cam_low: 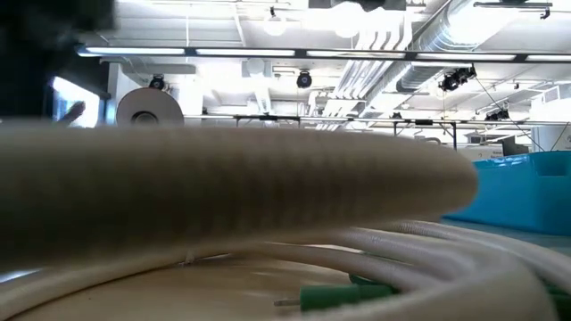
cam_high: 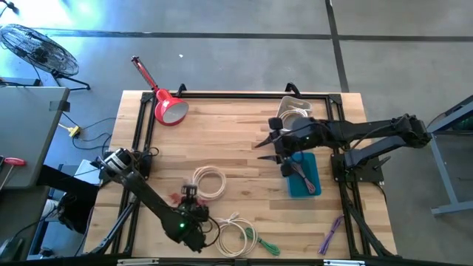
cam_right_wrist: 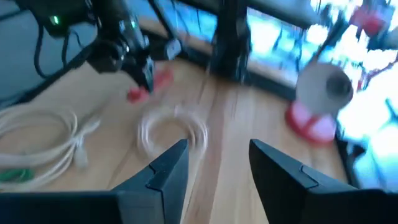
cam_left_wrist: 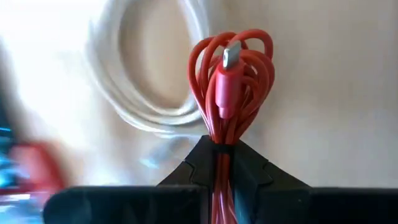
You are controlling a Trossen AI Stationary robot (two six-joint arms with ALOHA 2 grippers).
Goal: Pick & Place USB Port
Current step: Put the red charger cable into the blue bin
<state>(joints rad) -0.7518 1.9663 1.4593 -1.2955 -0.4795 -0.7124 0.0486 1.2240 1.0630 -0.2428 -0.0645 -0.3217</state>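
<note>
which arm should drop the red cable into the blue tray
Right, probably. The left gripper is shut on the red cable, so it first has to hand it to the right gripper. The right gripper is open and empty, above the table near the tray.

A pale wooden bench [cam_high: 222, 140] edged by a black frame [cam_high: 229, 94] carries scattered cables and gear. Taking the blue tray [cam_high: 304, 177] on its right half as landmark: a white coiled cable [cam_high: 210, 182] lies well to the tray's left; another white cable bundle with a green cable [cam_high: 244, 236] lies toward the front edge, left of the tray; a purple cable [cam_high: 330, 234] rests near the front edge just right of the tray; a red desk lamp [cam_high: 168, 107] stands at the far left corner.
</note>
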